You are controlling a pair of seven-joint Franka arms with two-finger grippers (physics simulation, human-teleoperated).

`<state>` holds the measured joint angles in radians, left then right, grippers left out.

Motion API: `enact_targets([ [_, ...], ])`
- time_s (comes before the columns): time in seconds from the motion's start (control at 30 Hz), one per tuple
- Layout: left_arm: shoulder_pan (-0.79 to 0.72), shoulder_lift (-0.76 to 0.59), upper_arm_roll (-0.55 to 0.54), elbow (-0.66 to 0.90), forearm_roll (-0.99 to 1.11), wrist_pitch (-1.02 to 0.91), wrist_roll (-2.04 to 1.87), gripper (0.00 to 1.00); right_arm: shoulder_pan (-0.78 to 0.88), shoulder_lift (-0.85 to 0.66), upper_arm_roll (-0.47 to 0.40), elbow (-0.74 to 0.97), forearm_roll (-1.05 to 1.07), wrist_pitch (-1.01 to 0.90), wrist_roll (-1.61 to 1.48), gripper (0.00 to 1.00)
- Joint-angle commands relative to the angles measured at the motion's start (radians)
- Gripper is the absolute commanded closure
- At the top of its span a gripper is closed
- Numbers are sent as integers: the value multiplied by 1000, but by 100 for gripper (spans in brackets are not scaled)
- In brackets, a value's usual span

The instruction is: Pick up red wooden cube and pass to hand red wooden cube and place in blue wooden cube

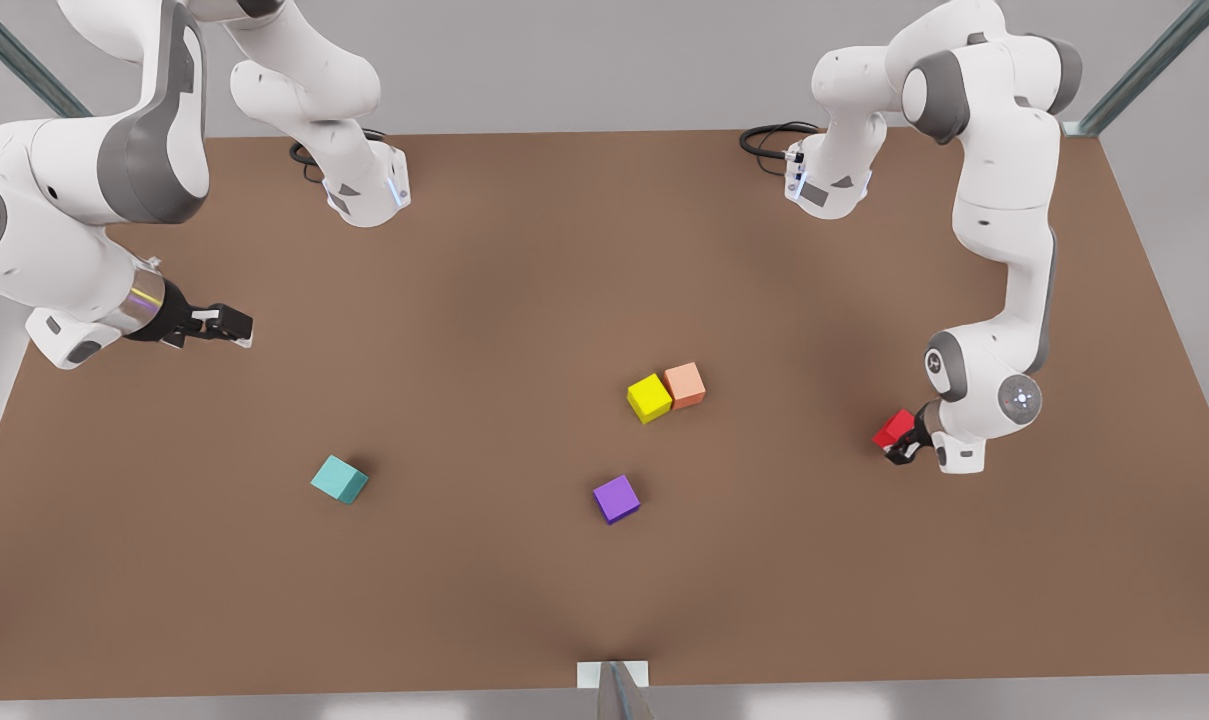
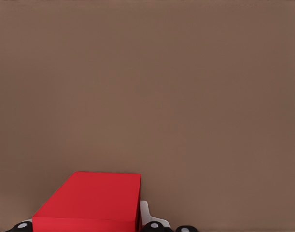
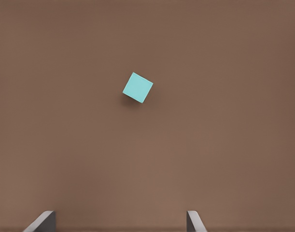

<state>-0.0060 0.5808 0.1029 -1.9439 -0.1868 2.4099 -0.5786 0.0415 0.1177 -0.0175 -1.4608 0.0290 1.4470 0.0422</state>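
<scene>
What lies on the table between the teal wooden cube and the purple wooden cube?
Nothing: in the front view, the stretch of brown table between the small teal wooden cube and the small purple wooden cube is bare.

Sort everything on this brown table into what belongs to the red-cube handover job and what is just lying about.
Belongs to the job:
small red wooden cube, shut in the left gripper
teal-blue wooden cube
right gripper, open, waiting

Lying about:
yellow cube
salmon-orange cube
purple cube
</scene>
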Motion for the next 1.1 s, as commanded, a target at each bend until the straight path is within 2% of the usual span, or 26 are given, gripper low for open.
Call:
enact_targets([
  [0.0, 1, -16, 0, 2, -17, 2, 40, 49, 0, 0, 1, 0, 0, 0, -4, 0],
  [0.07, -2, -70, -3, 6, -78, -72, -36, 49, 0, 0, -1, 0, 2, 0, -4, 0],
  [0.13, -2, -73, -6, 102, -261, -273, -153, 49, 0, 0, 1, 0, 0, 0, -4, 0],
  [0.23, -6, -21, -37, 302, -255, -603, -601, 49, 0, 0, 1, 0, 2, -2, -4, 0],
  [0.3, -6, -19, -64, 326, -305, -710, -760, 49, 0, 0, 1, -1, 2, -2, -4, 0],
  [0.37, -5, -18, -127, 326, -359, -710, -946, 49, 0, 2, -1, -1, 2, 0, -4, 0],
  [0.47, -6, -10, -175, 326, -597, -687, -1044, 49, 0, 2, 1, -1, 3, 0, -2, 0],
  [0.5, -5, -12, -221, 327, -661, -623, -1043, 49, 0, 3, 1, -1, 3, 0, -2, 0],
  [0.63, -9, 73, -393, 467, -747, -588, -989, 48, 0, 3, 1, -1, 3, 0, -2, 0],
  [0.7, -11, 99, -445, 485, -758, -537, -974, 48, 0, 3, 1, -1, 5, 0, -2, 0],
  [0.8, -46, 126, -482, 500, -827, -463, -974, 48, -2, 3, 1, -1, 6, 0, -2, 0],
  [1.07, -37, 214, -549, 603, -836, -502, -963, 48, 1, 8, 1, -3, 5, 0, -4, 0],
])
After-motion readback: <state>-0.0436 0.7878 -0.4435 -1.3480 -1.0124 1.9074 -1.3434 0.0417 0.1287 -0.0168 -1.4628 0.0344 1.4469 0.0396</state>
